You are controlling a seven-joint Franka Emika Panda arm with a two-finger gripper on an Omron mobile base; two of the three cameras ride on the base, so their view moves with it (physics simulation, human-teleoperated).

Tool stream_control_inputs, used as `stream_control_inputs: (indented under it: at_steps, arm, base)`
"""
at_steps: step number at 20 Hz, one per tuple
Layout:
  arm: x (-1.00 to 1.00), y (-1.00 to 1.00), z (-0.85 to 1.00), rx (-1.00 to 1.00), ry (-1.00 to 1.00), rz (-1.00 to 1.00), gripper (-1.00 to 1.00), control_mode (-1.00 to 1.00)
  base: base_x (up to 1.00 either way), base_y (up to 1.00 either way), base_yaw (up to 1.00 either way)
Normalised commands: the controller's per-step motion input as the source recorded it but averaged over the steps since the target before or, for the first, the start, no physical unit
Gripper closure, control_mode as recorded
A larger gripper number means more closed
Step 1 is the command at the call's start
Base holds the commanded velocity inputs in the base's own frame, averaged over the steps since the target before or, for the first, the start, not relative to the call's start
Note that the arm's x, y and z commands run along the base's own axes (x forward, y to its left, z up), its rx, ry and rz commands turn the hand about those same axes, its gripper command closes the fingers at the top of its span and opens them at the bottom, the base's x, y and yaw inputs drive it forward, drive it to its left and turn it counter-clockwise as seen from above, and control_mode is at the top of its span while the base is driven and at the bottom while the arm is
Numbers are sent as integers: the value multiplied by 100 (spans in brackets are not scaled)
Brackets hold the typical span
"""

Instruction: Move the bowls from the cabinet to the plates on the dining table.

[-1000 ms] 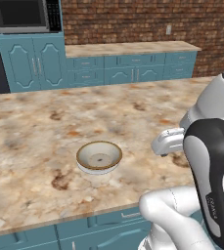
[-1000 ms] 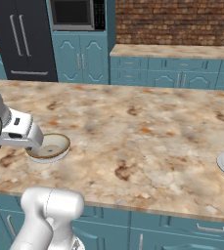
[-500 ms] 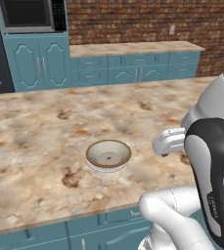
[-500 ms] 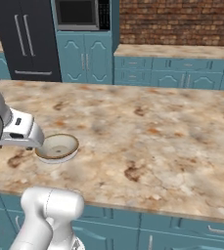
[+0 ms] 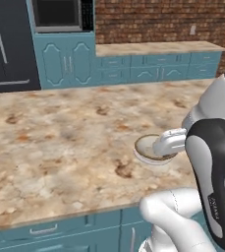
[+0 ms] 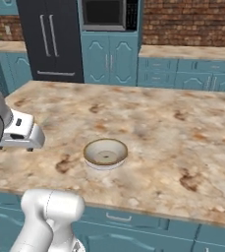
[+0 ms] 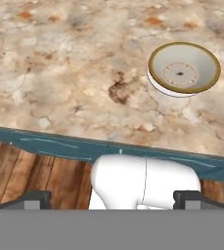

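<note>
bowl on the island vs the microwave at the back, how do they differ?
Shape: the wide shallow cream-white bowl with tan-brown rim is round; the dark built-in microwave is boxy.
Colour: the bowl is pale inside with a brown edge; the microwave is black-fronted.
Place: the bowl sits loose, near the front of the beige rust-mottled marble island top; the microwave is set in the teal cabinetry against the far wall.
Pose: the bowl opens upward; the microwave faces forward.

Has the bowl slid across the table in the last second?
No. The bowl keeps its place beside the rust stain on the dining table; the view shifted.
</note>
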Motion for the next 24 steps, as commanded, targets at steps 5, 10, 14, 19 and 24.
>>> stream_control_inputs:
  at_steps: [5, 10, 14, 19, 24]
  arm:
    - [0, 0, 0, 0, 0, 0, -100, 100]
    - [0, 0, 0, 0, 0, 0, -100, 100]
    - [0, 0, 0, 0, 0, 0, -100, 100]
    - [0, 0, 0, 0, 0, 0, -100, 100]
    - [0, 0, 0, 0, 0, 0, -100, 100]
  base:
    - [-24, 100, 0]
    - [-8, 100, 0]
    - [0, 100, 0]
    - [3, 100, 0]
    - [22, 100, -3]
